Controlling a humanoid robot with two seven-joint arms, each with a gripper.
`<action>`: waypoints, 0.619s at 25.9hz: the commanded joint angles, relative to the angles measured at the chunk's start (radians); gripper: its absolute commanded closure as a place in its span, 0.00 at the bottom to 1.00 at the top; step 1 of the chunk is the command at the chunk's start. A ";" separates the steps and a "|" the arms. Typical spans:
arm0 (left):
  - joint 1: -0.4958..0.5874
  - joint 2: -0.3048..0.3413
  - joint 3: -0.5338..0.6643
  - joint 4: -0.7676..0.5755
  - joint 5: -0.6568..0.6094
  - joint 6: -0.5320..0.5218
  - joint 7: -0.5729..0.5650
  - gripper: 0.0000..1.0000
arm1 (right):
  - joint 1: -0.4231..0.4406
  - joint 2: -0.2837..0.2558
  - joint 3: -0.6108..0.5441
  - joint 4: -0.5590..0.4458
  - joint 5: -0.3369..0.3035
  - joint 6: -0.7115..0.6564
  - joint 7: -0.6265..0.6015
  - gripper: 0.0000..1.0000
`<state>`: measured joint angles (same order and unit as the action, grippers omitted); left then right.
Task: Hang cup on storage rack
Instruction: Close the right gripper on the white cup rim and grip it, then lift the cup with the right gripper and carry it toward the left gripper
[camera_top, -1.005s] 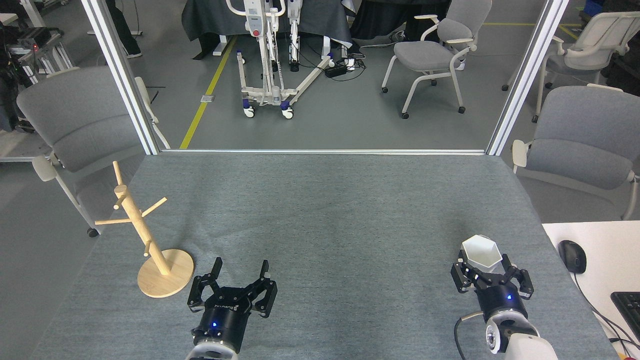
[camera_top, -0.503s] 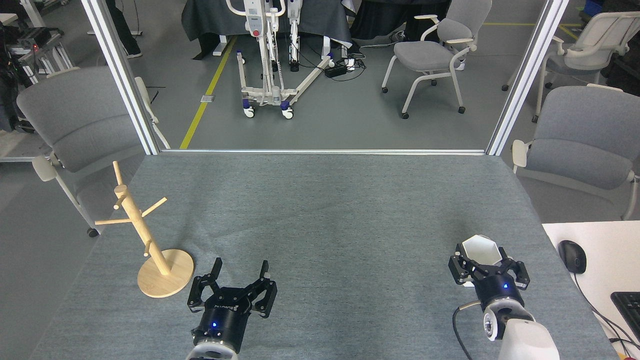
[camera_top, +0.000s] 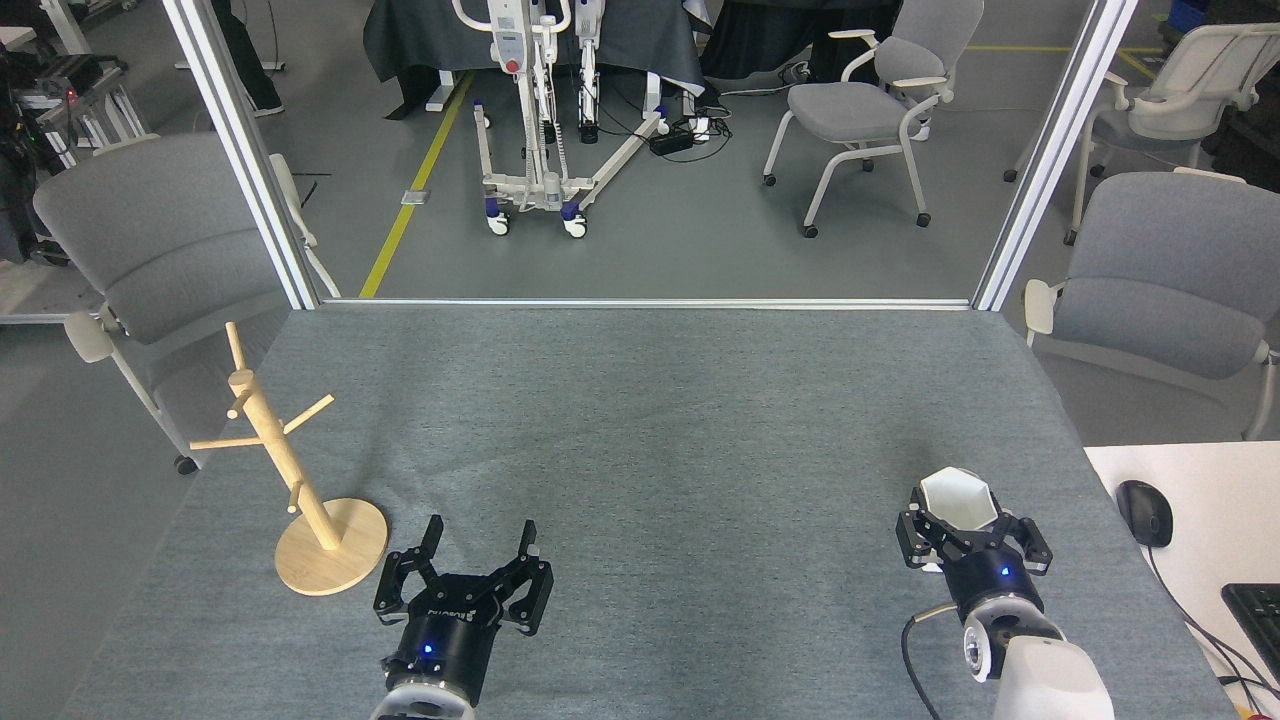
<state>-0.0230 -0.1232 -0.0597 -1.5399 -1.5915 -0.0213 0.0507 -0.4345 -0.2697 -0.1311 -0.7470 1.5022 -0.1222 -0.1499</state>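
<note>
Since the earlier frames, right gripper (camera_top: 968, 520) has shifted slightly left and toward the far edge of the grey tabletop (camera_top: 660, 420), its fingers (camera_top: 912, 528) clasped around the white cup (camera_top: 955, 500), which sits upright with its mouth tilted to the left. Left gripper (camera_top: 480, 552) rests unmoved with fingers spread and nothing between them, just beside the round base of the wooden rack (camera_top: 290, 470), well apart from the cup.
</note>
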 joint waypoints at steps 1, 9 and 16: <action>0.000 0.000 0.001 0.000 0.001 0.000 0.000 0.00 | 0.003 0.000 0.004 -0.020 -0.005 -0.008 0.001 0.56; 0.002 0.000 0.000 -0.032 0.001 -0.002 -0.009 0.00 | 0.008 -0.048 0.007 -0.450 -0.155 -0.013 0.389 0.56; 0.003 0.039 -0.077 -0.040 -0.045 -0.126 0.004 0.00 | 0.039 -0.014 0.119 -0.785 -0.169 0.246 0.492 0.57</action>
<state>-0.0186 -0.1110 -0.0840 -1.5796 -1.6062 -0.0778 0.0492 -0.4093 -0.2994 -0.0695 -1.4119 1.3392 0.0198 0.3069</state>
